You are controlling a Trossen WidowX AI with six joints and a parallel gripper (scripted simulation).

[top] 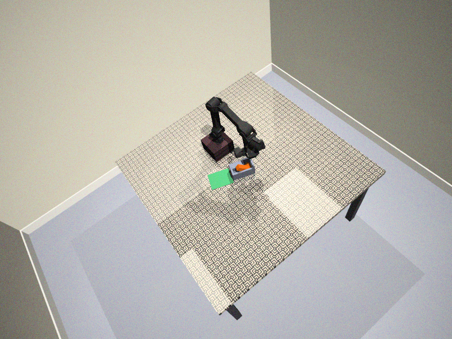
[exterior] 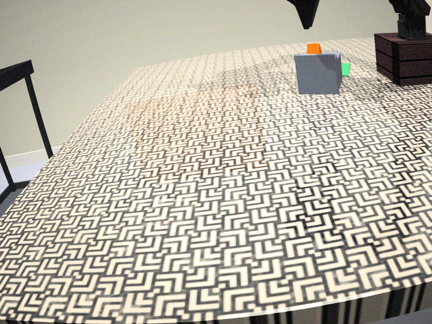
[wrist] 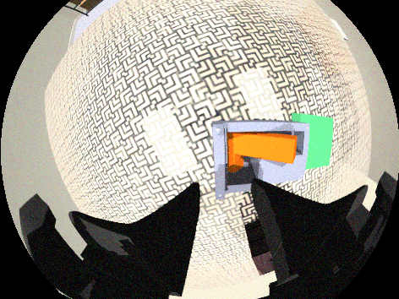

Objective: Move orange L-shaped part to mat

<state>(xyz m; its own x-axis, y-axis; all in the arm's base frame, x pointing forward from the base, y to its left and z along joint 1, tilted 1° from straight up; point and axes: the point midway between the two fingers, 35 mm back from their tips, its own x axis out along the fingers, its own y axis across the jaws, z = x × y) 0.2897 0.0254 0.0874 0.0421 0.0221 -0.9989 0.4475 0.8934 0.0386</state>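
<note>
The orange part (top: 242, 167) (exterior: 313, 48) (wrist: 264, 148) sits tilted in the pocket of the grey tray (top: 243, 175) (exterior: 318, 74) (wrist: 219, 165). Its L-shaped end is low in the pocket. Its other end, toward the green mat (top: 219, 179) (exterior: 345, 69) (wrist: 320, 141), stands up above the tray's rim. My gripper (wrist: 226, 187) is part open with nothing between the fingers. It hangs above the tray, and in the wrist view its right fingertip overlaps the tray near the L-shaped end. One fingertip shows above the part in the exterior view. The mat lies flat beside the tray.
The arm's base stands on a dark wooden block (top: 218, 147) (exterior: 406, 62) close to the tray and mat. The patterned table (top: 233, 233) (exterior: 209, 209) carries all of these. A dark frame (exterior: 38, 111) stands beyond the table at the left in the exterior view.
</note>
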